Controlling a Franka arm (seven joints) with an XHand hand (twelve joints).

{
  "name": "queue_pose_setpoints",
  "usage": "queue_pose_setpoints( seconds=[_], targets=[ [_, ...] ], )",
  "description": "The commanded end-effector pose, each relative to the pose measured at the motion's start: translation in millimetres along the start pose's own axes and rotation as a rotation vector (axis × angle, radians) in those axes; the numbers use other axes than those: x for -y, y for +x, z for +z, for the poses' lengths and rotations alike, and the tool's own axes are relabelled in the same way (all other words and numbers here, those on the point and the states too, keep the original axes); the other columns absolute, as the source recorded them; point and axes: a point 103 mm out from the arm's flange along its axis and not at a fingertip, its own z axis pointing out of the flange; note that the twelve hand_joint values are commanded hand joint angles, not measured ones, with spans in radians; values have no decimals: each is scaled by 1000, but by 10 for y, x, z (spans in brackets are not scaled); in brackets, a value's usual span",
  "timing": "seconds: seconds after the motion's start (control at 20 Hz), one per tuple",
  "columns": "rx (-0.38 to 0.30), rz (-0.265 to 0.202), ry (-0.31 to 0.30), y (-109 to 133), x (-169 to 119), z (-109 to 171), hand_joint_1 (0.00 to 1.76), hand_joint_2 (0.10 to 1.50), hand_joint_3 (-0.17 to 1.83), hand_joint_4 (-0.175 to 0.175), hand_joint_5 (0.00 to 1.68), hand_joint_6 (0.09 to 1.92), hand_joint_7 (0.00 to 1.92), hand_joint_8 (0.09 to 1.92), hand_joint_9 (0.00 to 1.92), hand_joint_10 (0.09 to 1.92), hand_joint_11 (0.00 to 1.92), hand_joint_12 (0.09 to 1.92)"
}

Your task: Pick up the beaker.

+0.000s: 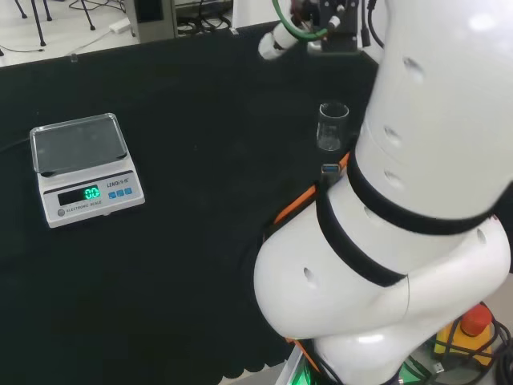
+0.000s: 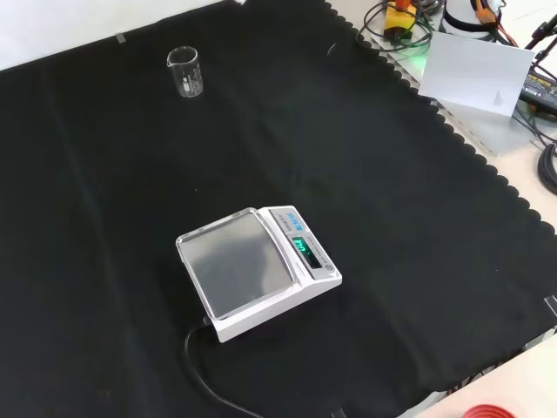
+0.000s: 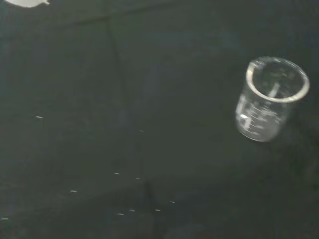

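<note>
A small clear glass beaker [image 1: 332, 127] stands upright on the black cloth, just left of the arm's big white link in the head view. In the front view the beaker [image 2: 184, 71] is at the far left of the cloth, alone. Seen from the wrist, the beaker [image 3: 269, 99] looks empty, with printed marks on its wall. The hand [image 1: 321, 32] hangs in the air at the head view's top edge, above and beyond the beaker and apart from it. A blurred white bit of the hand [image 3: 25, 2] edges the wrist view. How it is posed is hidden.
A white digital scale [image 1: 84, 164] with a lit green display sits at the head view's left; in the front view the scale [image 2: 257, 270] is near the middle, its cable trailing toward the near edge. A white sheet [image 2: 474, 74] and cables lie beyond the cloth's scalloped edge.
</note>
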Motion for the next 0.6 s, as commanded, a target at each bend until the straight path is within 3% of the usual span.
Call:
queue_pose_setpoints(
  seconds=[0.05,0.6],
  targets=[
    [-62,82,61,-643,-707,390,560,680,232,-8,286,164,377,758,487,810,289,1439],
    [-78,115,156,-845,-1055,872,541,671,199,-2,276,113,323,758,441,825,276,1439]
  ],
)
